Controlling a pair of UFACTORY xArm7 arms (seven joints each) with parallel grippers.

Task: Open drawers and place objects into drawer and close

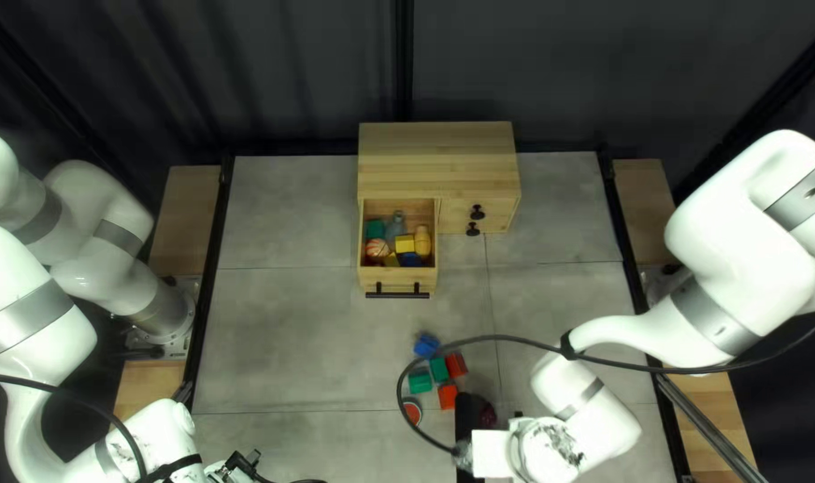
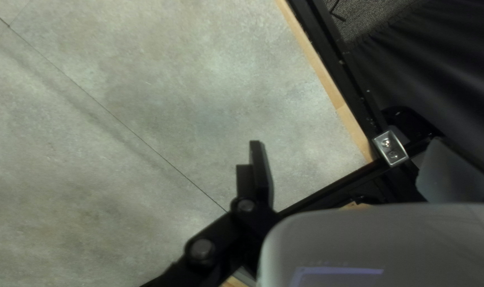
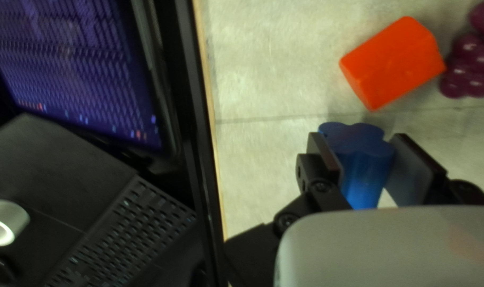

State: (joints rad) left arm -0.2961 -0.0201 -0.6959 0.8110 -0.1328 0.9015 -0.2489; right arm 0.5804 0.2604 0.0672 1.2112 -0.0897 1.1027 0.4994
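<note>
The right pincer (image 1: 469, 425) was clamped on a blue, lobed block (image 3: 364, 167) near the grey desk's (image 1: 282, 331) six o'clock edge; the left pincer (image 1: 245, 463) stood apart. At twelve o'clock, a rectangular, pale wooden drawer (image 1: 399, 280) was open.

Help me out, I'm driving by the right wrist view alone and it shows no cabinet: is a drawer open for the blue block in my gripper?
Observer: Yes, the cabinet has one drawer pulled out, at the left in the top left view.
Operator: Is there anything in it?
Observer: Several pieces, among them a green block at its back.
Operator: Any green ones outside?
Observer: Two green blocks lie on the table.
</note>
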